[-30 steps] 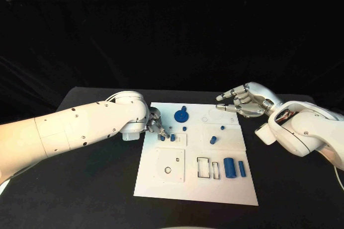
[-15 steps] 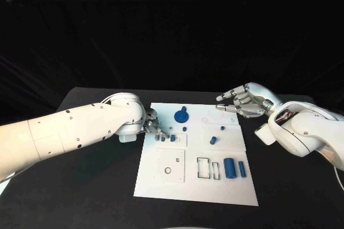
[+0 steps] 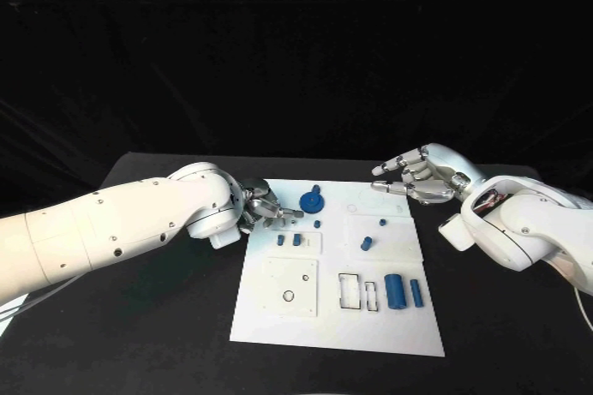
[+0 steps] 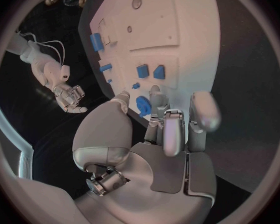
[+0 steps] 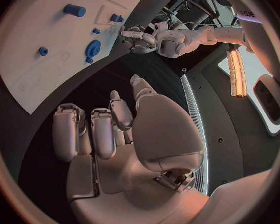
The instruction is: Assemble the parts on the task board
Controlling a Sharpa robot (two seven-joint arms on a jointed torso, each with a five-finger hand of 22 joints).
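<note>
I am reaching my left robot hand (image 3: 266, 209), fingers apart and empty, toward the blue gear (image 3: 312, 201); next, pinching it squarely.

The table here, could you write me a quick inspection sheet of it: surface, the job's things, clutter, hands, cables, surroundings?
Surface: black table, bare around the plate.
Job's things: white task board lies mid-table; a blue gear near its far edge, small blue parts below it, two blue cylinders toward its near right.
Clutter: nothing seen.
Hands: left hand over the board's far left edge beside the gear, fingers apart, nothing in it; right hand raised off the board's far right corner, fingers curled but apart, holding nothing.
Cables: thin wires at the right arm's wrist.
Surroundings: dark backdrop behind the table.
</note>
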